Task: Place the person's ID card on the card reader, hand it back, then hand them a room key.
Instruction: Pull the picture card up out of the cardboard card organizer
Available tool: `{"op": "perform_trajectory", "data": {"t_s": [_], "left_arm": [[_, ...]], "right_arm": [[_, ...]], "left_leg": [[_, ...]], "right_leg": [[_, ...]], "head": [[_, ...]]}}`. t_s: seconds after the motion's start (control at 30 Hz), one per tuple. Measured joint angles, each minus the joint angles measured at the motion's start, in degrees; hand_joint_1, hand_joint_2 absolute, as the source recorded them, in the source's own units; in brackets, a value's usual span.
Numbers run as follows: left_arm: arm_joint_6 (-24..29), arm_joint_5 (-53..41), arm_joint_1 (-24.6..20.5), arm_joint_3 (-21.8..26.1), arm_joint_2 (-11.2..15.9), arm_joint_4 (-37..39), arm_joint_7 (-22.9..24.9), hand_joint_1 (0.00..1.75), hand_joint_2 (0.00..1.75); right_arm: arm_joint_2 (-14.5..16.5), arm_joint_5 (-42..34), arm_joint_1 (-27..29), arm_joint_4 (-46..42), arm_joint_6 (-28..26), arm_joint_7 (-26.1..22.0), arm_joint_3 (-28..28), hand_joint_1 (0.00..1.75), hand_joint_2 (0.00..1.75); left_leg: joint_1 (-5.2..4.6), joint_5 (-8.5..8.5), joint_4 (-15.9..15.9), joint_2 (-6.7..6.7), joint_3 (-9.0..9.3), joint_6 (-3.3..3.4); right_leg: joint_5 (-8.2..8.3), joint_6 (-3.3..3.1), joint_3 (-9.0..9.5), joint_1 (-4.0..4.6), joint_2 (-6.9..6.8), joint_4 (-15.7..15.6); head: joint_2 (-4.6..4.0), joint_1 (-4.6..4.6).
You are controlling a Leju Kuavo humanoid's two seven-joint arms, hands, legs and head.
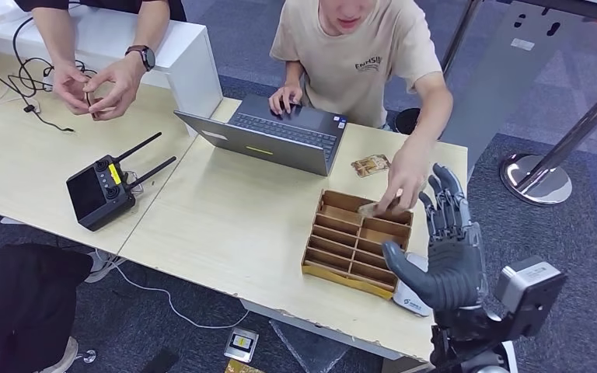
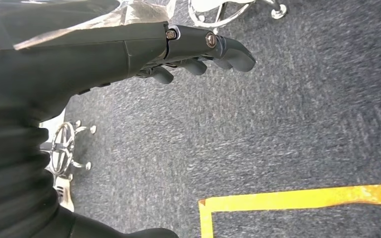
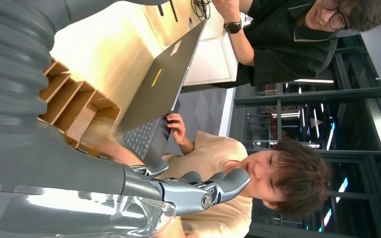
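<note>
**Right hand raised and empty at the table's near corner**

I have my right hand point(image 1: 447, 249) lifted and angled upward over the near right corner of the table point(image 1: 225, 225), fingers spread apart and holding nothing. Just below and beside its thumb lies a small white device point(image 1: 412, 299), possibly the card reader, though I cannot make that out for sure.

Right beside the hand, on its thumb side, sits the brown cardboard divider tray point(image 1: 354, 245) with its rows of slots. Just beyond my fingertips, the seated person's hand point(image 1: 400, 186) reaches down into the far end of that tray; something flat seems to be under those fingers, but it is too blurred for me to call it the ID card. A little farther off, a small card point(image 1: 371, 165) with a patterned face lies flat on the table between the tray and the open laptop point(image 1: 272, 136).

Much farther from the hand, across the table, a black handheld controller point(image 1: 105, 186) with two antennas rests on the wood, and a second person's hands point(image 1: 97, 85) fiddle with something small.

My left hand point(image 2: 193, 52) hangs over grey carpet point(image 2: 278, 129), fingers open and extended with nothing in them; a strip of yellow floor tape point(image 2: 297, 198) lies below it.
</note>
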Motion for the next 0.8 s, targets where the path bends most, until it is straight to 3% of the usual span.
{"op": "perform_trajectory", "data": {"t_s": [0.3, 0.6, 0.8], "left_arm": [[0.26, 0.27, 0.0, 0.0, 0.0, 0.0, -0.03, 0.0, 1.75], [0.32, 0.8, 0.0, 0.02, 0.0, 0.0, 0.1, 0.0, 1.75], [0.32, 0.7, 0.0, 0.02, 0.0, 0.0, 0.1, 0.0, 1.75]], "right_arm": [[-0.19, 0.67, -0.02, 0.01, -0.31, 0.12, 0.0, 0.0, 1.75], [-0.74, 13.19, -0.34, 1.03, -4.57, 5.2, 0.2, 0.0, 1.75], [-1.58, 14.74, -0.2, 1.56, -5.2, 6.67, 0.18, 0.0, 1.75]], "left_leg": [[0.0, 0.0, 0.0, 0.0, 0.0, 0.0], [0.0, 0.0, 0.0, 0.0, 0.0, 0.0], [0.0, 0.0, 0.0, 0.0, 0.01, 0.0]], "right_leg": [[0.0, 0.0, 0.0, 0.0, 0.0, 0.0], [0.0, 0.0, 0.0, 0.0, 0.0, 0.0], [0.0, 0.0, 0.0, 0.0, 0.0, 0.0]], "head": [[0.0, 0.01], [0.0, 0.01], [0.0, 0.01]]}}
